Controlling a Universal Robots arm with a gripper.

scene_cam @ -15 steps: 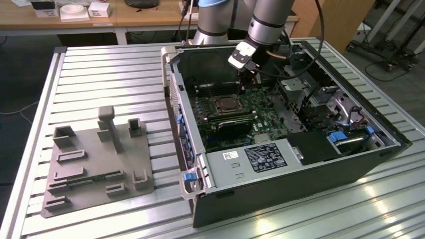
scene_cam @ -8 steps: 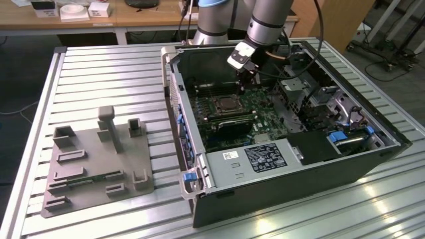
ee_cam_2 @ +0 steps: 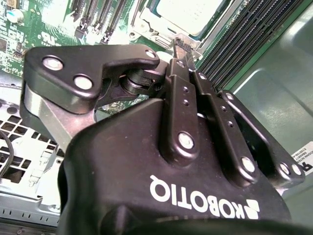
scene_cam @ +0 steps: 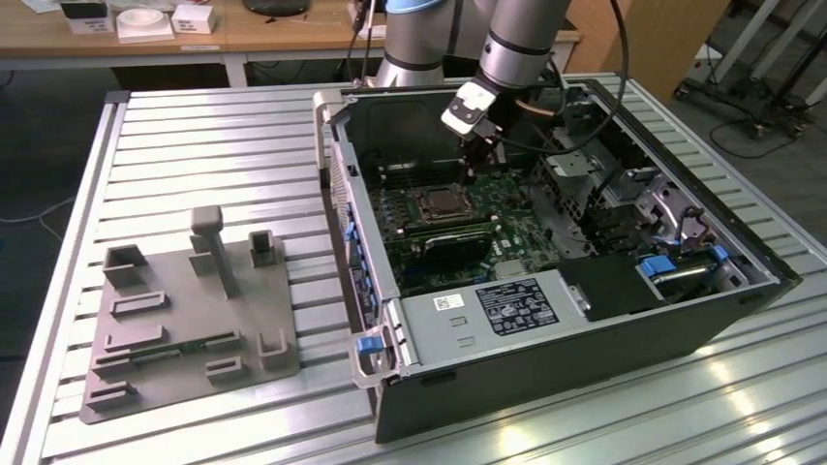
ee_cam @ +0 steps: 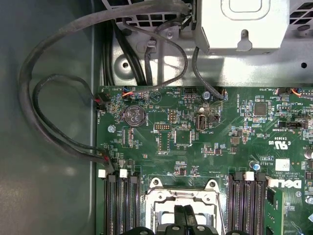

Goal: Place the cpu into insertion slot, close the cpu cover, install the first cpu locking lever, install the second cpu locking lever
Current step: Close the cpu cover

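Note:
The cpu [scene_cam: 441, 202] shows its silver-grey top inside the insertion slot [scene_cam: 440, 215] on the green board in the open computer case. In the second wrist view the cpu [ee_cam_2: 188, 12] lies flat, and the silver cpu cover [ee_cam_2: 146, 23] seems to frame it. My gripper [scene_cam: 485, 155] hangs just above and behind the socket, and its black fingers are shut with nothing between them. Its tips [ee_cam_2: 180, 45] point at the socket's edge. In the first wrist view the gripper [ee_cam: 185, 218] sits over the silver socket frame [ee_cam: 156, 188]. I cannot make out the locking levers.
Long black memory slots [ee_cam: 120, 205] flank the socket on both sides. Black cables [ee_cam: 49, 98] loop along the case wall, and a metal drive cage [ee_cam: 244, 24] sits beside the board. A grey box with a black label [scene_cam: 498, 310] fills the case front. A grey fixture plate [scene_cam: 194, 320] lies on the slatted table.

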